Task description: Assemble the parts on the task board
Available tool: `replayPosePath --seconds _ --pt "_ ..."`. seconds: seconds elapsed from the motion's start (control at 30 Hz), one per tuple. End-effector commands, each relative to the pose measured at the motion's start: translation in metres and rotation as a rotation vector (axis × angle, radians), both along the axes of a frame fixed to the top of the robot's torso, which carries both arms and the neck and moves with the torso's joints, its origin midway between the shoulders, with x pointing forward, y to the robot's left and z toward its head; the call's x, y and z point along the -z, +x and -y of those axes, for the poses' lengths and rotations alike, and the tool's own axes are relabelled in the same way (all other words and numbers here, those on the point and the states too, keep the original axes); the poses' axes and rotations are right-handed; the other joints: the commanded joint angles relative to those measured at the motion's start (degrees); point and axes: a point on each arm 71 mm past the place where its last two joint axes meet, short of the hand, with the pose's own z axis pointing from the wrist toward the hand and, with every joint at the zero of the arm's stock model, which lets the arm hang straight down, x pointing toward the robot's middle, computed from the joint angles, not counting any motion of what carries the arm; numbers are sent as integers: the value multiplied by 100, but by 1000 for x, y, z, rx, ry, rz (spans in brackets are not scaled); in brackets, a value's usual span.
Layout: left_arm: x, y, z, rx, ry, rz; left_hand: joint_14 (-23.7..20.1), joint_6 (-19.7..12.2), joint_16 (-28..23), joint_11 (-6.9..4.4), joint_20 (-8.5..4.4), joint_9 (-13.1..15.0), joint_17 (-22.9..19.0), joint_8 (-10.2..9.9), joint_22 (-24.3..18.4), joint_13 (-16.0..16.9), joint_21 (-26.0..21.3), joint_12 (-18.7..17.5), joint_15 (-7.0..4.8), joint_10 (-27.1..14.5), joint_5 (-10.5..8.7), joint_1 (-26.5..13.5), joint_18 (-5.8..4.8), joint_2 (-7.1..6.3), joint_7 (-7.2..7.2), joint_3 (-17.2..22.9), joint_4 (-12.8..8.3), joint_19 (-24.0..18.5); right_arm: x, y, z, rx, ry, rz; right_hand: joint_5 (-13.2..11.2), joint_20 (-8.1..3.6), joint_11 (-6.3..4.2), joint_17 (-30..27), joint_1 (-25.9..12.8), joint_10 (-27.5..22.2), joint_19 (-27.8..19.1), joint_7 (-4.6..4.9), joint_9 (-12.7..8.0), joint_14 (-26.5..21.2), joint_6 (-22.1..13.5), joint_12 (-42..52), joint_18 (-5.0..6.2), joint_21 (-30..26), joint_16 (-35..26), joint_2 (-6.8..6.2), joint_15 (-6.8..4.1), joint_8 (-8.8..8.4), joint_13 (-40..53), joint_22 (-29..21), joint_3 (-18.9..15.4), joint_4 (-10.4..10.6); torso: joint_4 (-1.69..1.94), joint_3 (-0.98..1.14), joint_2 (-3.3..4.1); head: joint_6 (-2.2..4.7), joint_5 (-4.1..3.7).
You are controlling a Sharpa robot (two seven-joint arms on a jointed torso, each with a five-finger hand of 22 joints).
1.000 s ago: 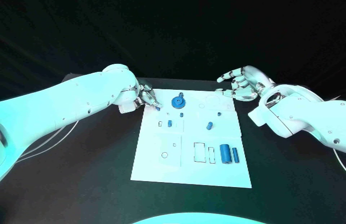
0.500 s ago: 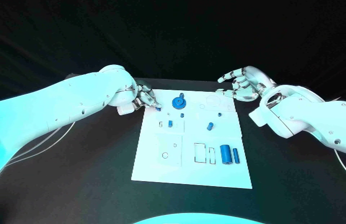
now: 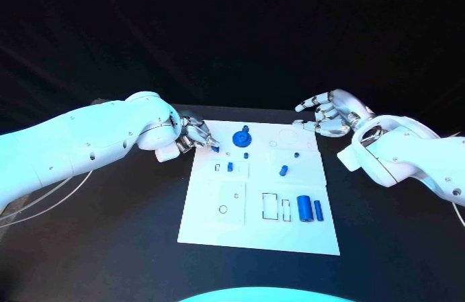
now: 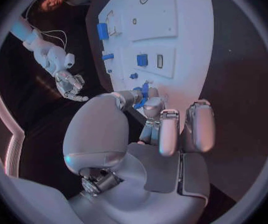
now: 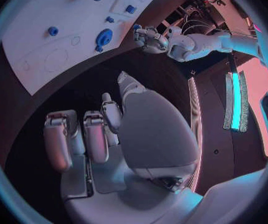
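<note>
From the head view, your left hand (image 3: pixel 197 136) pinches a small blue part (image 3: pixel 214 142) over the task board (image 3: pixel 260 235)'s far-left corner, presumably to seat it. The left wrist view shows that pinch. In the right wrist view, your right hand (image 5: pixel 103 134) hangs spread and empty beside the board.

l hand (image 3: pixel 197 135) maybe pinching; r hand (image 3: pixel 329 114) open.

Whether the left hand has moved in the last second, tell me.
Yes, slightly. The left hand, pinching a small blue part, has risen a little over the task board, staying near the blue gear.
</note>
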Motion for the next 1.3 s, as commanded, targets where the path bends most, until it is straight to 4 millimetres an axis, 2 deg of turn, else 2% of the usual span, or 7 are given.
replayPosePath --seconds 0.03,0.27,0.73,1.3 --pt "-1 -3 1 -32 -10 12 517 34 14 1 -9 16 1258 27 268 5 15 16 -31 31 37 -67 -35 12 -1 919 -886 27 0 -1 -1 -17 -4 2 37 -33 -8 1277 -57 31 497 -2 -5 535 26 30 13 4 -28 12 -28 32 5 1373 41 1 7 -6 3 -13 9" --pt "3 -14 3 -11 35 48 519 67 16 -17 -26 34 1262 58 312 54 38 55 -48 92 62 -180 -45 3 -18 1035 -982 65 1 -1 -1 -18 -4 1 37 -33 -8 1277 -57 31 497 -2 -5 535 26 30 13 4 -28 12 -28 32 5 1373 41 1 3 0 9 -24 28" --pt "17 -31 13 70 137 120 527 106 29 -37 -42 48 1283 89 353 119 59 111 -65 166 78 -277 -54 -34 -39 1116 -1062 100 1 -1 -1 -19 -2 1 45 -33 -9 1277 -58 34 498 -3 -6 535 27 33 12 6 -28 10 -28 34 6 1374 45 -1 -6 -3 19 -44 48" --pt "22 -35 18 103 180 154 528 118 29 -43 -46 51 1284 96 363 136 64 125 -70 188 81 -302 -57 -49 -46 1137 -1082 108 1 -1 -2 -22 0 4 62 -34 -10 1269 -62 31 498 -4 -8 533 30 30 12 5 -32 11 -30 38 1 1374 55 -1 -6 1 18 -85 47"
